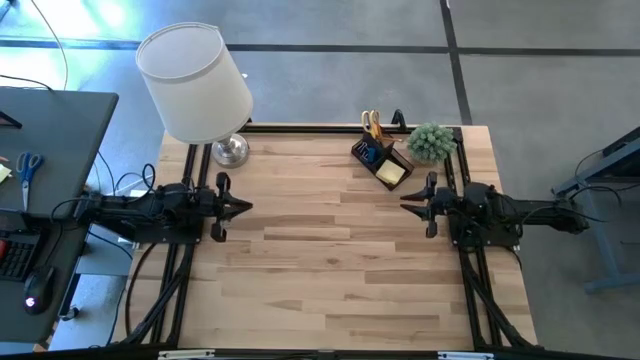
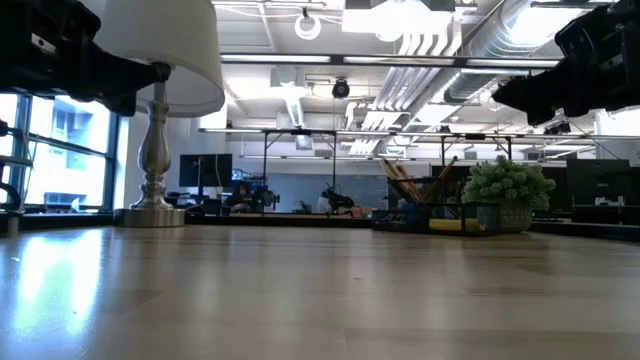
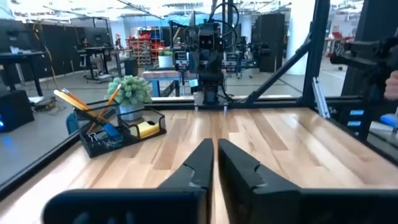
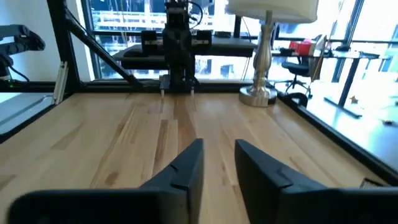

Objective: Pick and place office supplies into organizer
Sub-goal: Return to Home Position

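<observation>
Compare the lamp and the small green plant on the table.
The lamp stands at the far left corner; the plant at the far right, beside the organizer. The lamp is far taller and wider than the low plant. The lamp has a white shade on a silvery base; the plant is bushy green. Both stand upright.

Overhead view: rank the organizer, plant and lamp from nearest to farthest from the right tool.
1. Organizer, just beyond the right tool, toward the back edge.
2. Plant, back right corner, beside the organizer.
3. Lamp, far off at the back left corner.
</observation>
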